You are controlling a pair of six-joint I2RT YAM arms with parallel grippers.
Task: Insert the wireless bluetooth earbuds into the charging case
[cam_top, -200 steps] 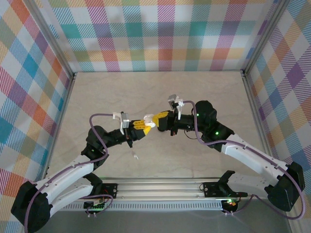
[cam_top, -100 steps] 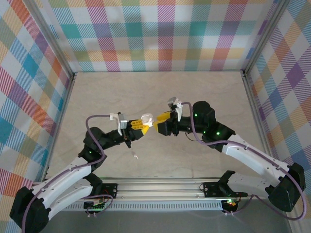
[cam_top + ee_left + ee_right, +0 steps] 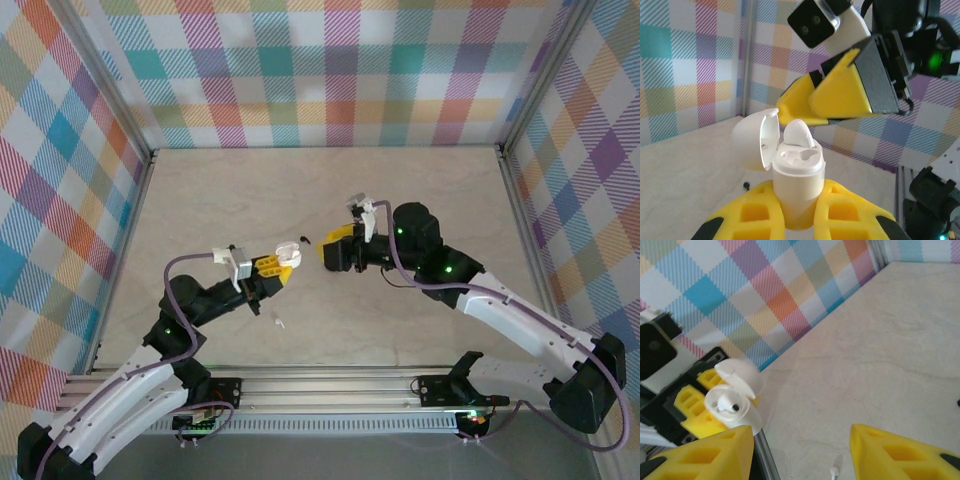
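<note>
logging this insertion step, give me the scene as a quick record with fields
left gripper: shut on the charging case
case lid: open
in case: one white earbud, top poking out
right gripper: open, empty, apart from the case
table: one loose white earbud, on the near side of the left gripper

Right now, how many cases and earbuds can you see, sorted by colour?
White charging case: 1
White earbuds: 2 (one in the case, one lying loose)
Small black piece, probably an earbud: 1
Total: 4
</note>
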